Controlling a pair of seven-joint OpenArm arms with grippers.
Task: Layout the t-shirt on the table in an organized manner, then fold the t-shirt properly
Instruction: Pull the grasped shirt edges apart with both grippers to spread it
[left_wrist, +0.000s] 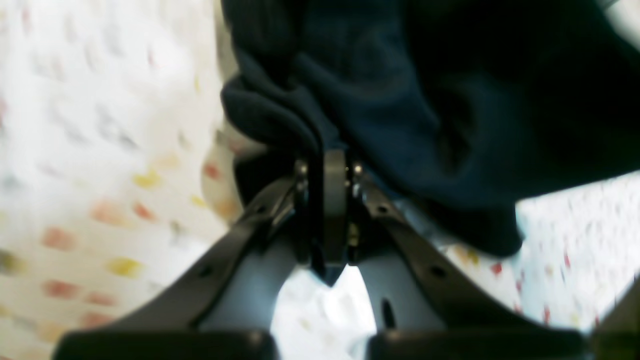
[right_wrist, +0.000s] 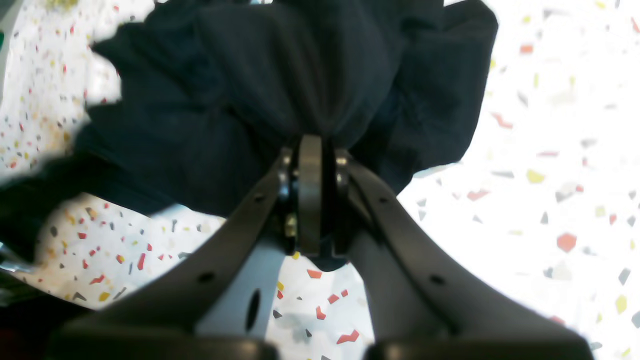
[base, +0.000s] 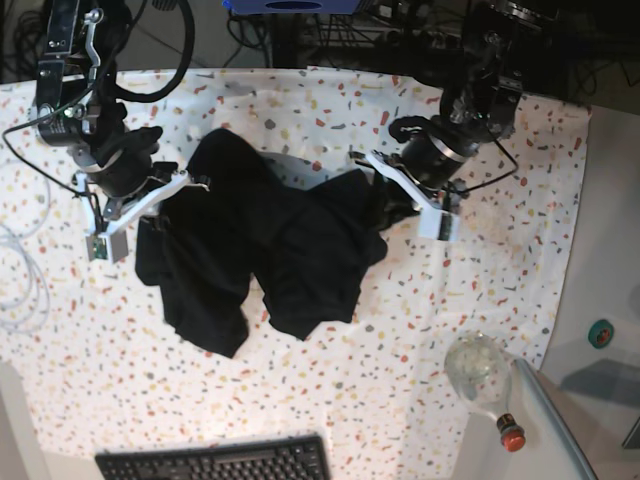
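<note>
From the left wrist camera, the left gripper (left_wrist: 334, 165) has its dark jaws pressed together on a bunched fold of the plain black cloth t-shirt (left_wrist: 400, 100), which fills the upper middle and right of the view. Beneath and on both sides lies the white table cover flecked with red, orange and yellow (left_wrist: 100, 150), blurred here.

From the right wrist camera, the right gripper (right_wrist: 311, 150) is likewise clamped on a gathered ridge of the t-shirt (right_wrist: 240, 100). The dark cloth spreads away from the jaws across the top of the view, over the speckled table (right_wrist: 550, 175).

From the base camera, the t-shirt (base: 260, 250) lies crumpled near the middle of the table (base: 400, 380), with two rumpled lobes sagging toward the near edge. The right gripper (base: 176, 186) grips its edge on the view's left; the left gripper (base: 383, 205) grips the opposite edge on the view's right. A black keyboard (base: 215, 462) sits at the near edge, and a clear plastic bottle with a red cap (base: 483, 380) lies at the lower right, both well apart from the garment.
</note>
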